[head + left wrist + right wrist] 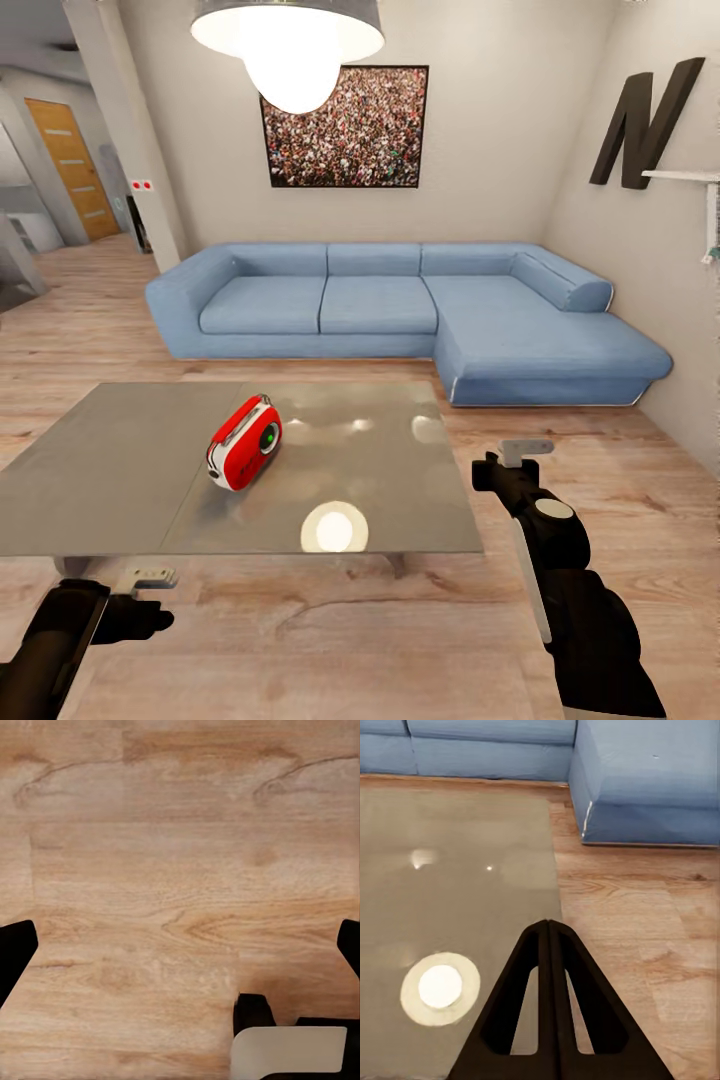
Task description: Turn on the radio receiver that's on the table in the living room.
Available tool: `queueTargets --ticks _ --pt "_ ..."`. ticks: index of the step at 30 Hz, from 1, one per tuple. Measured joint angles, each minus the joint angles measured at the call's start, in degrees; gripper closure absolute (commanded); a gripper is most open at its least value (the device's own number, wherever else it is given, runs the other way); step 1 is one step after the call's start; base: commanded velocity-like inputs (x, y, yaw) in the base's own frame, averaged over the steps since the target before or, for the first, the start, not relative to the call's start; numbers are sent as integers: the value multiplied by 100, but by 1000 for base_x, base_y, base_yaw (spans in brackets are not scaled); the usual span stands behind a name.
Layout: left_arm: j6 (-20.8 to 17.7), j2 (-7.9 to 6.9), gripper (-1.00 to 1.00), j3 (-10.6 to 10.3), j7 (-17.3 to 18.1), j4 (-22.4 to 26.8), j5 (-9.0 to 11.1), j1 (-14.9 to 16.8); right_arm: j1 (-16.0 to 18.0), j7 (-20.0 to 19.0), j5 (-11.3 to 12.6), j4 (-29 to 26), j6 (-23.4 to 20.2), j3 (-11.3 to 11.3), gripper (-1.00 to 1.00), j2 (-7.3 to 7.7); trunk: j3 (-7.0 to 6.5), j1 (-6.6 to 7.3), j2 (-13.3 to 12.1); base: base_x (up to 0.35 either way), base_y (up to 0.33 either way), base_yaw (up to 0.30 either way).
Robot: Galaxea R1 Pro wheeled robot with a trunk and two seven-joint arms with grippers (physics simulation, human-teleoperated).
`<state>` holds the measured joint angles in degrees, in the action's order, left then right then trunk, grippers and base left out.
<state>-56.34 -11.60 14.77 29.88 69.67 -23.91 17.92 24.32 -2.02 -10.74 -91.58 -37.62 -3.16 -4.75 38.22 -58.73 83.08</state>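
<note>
Our left gripper (150, 577) hangs low over the wood floor (180, 870) before the table's near edge, fingers spread wide. The radio receiver (244, 442), red with white sides and a green-centred dial, lies tilted mid-table (100, 470). Our right gripper (549, 945), fingers pressed together, hovers at the right edge; a careless push could slide the radio across the glossy top.

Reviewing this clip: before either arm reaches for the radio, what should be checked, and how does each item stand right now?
1. Radio receiver in sight on the table: ok.
2. Dial side facing the robot: ok.
3. Right gripper shut into a tip for pressing: ok.
4. Right gripper touching the radio: not ok, off the table's right edge.
5. Left gripper over the table: not ok, above bare floor.
6. Radio on or off: cannot tell.
</note>
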Motion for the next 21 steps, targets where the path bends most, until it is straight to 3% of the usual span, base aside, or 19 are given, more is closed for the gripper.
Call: queueTargets --ticks 21 --pt "32 0 -100 -4 28 3 12 1 -2 7 3 3 0 0 100 0 0 0 0 -32 0 0"
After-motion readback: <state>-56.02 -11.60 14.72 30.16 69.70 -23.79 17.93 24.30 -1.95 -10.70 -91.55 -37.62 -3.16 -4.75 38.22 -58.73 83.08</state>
